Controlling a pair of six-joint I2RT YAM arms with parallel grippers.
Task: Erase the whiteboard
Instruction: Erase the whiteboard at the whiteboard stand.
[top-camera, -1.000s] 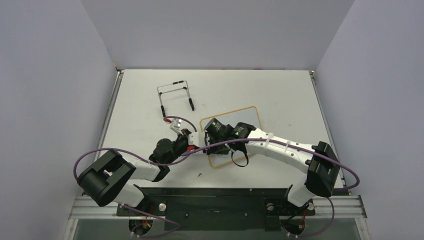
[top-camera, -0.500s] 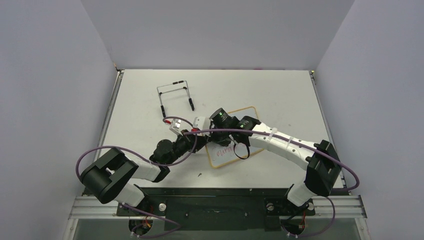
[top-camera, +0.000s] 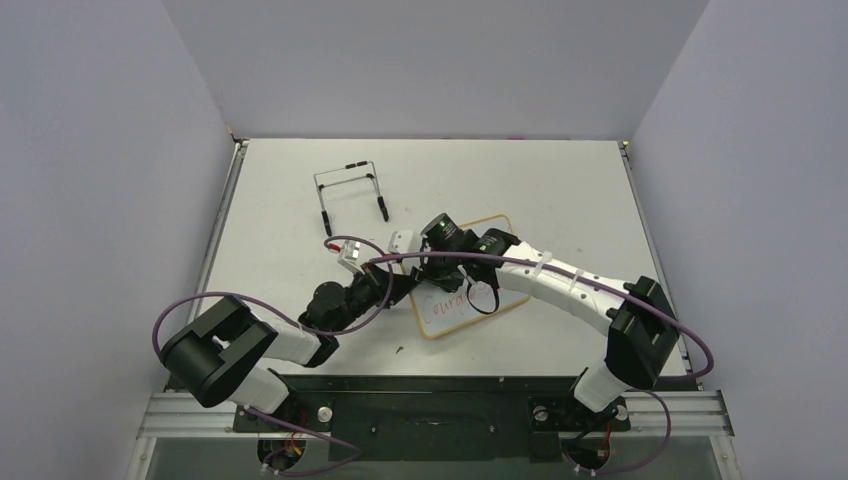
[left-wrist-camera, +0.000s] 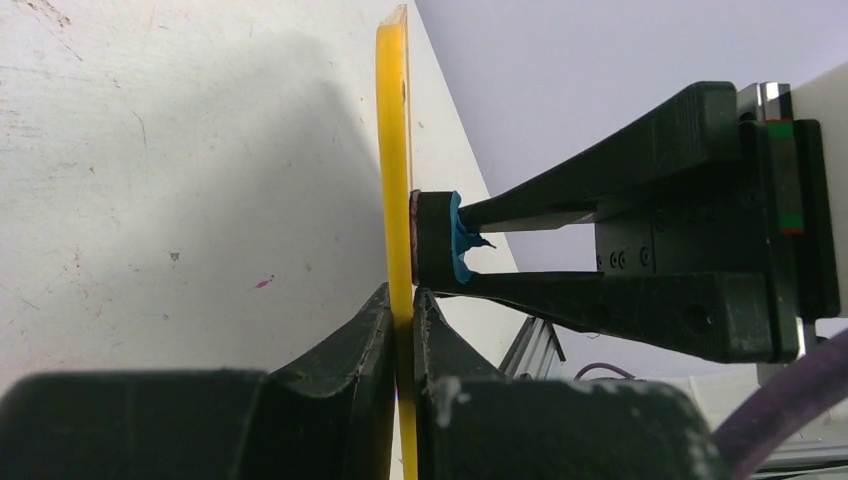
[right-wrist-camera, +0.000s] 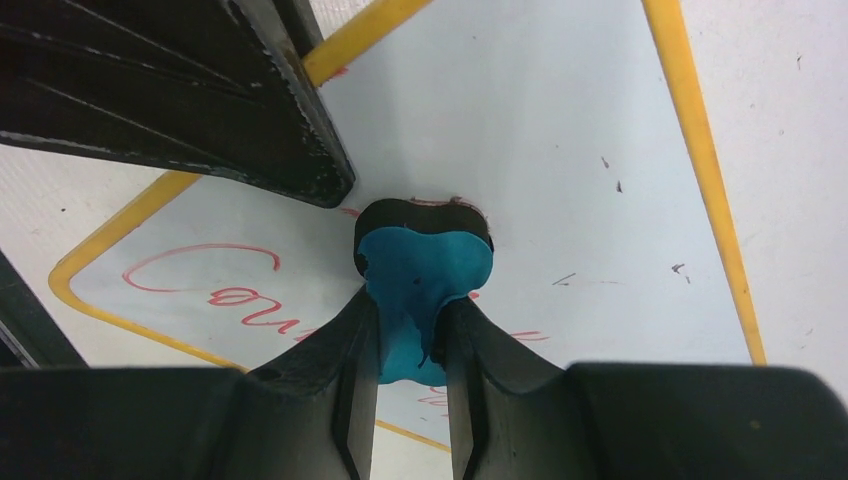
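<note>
Two pincers, both closed. Left pincer (left-wrist-camera: 403, 298) clamped on frame edge of whiteboard (left-wrist-camera: 393, 150), board at centre of worktop (top-camera: 560, 190). Right pincer (right-wrist-camera: 412, 310) gripping blue eraser (right-wrist-camera: 425, 262), felt pressed against board face. Red writing (right-wrist-camera: 200, 272) just in front of eraser, running along near frame. Wire easel stand (top-camera: 350, 190) well apart at rear. Plain grey walls around.
</note>
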